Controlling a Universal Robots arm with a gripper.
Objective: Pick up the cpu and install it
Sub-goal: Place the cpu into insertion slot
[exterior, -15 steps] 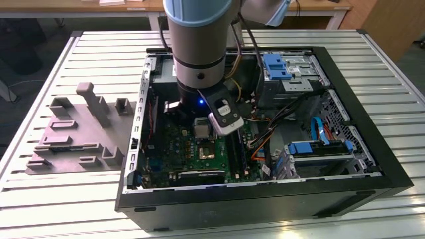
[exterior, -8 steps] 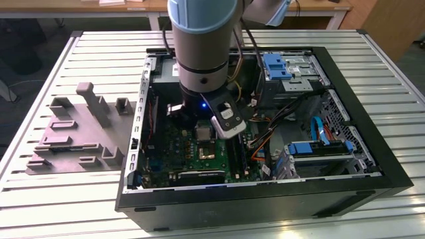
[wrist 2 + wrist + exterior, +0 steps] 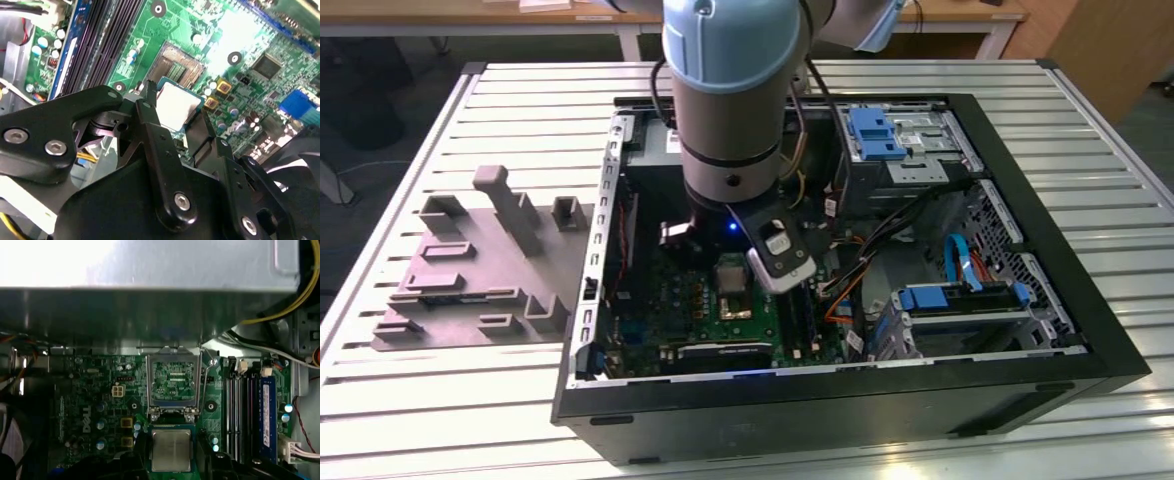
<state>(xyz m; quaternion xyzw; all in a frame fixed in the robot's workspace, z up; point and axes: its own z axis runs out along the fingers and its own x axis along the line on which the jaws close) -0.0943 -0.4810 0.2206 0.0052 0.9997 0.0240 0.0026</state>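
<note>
My gripper point(image 3: 176, 107) is shut on the cpu point(image 3: 179, 102), a small square chip with a pale silvery top on a green edge. One dark finger point(image 3: 150, 120) presses each side of it. The cpu point(image 3: 171, 450) hangs just above the green motherboard point(image 3: 95, 405), right beside the open socket point(image 3: 172, 382), whose metal frame stands lifted. In the exterior view the gripper point(image 3: 738, 275) reaches down inside the open computer case point(image 3: 1067, 300), over the middle of the motherboard point(image 3: 720, 320).
Memory slots point(image 3: 245, 410) run along one side of the socket. A big grey box point(image 3: 150, 285) overhangs the board behind it. Cables point(image 3: 854, 270) and blue drive brackets point(image 3: 961, 295) fill the case on the exterior view's right. A grey fixture point(image 3: 467, 270) lies outside on the slatted table.
</note>
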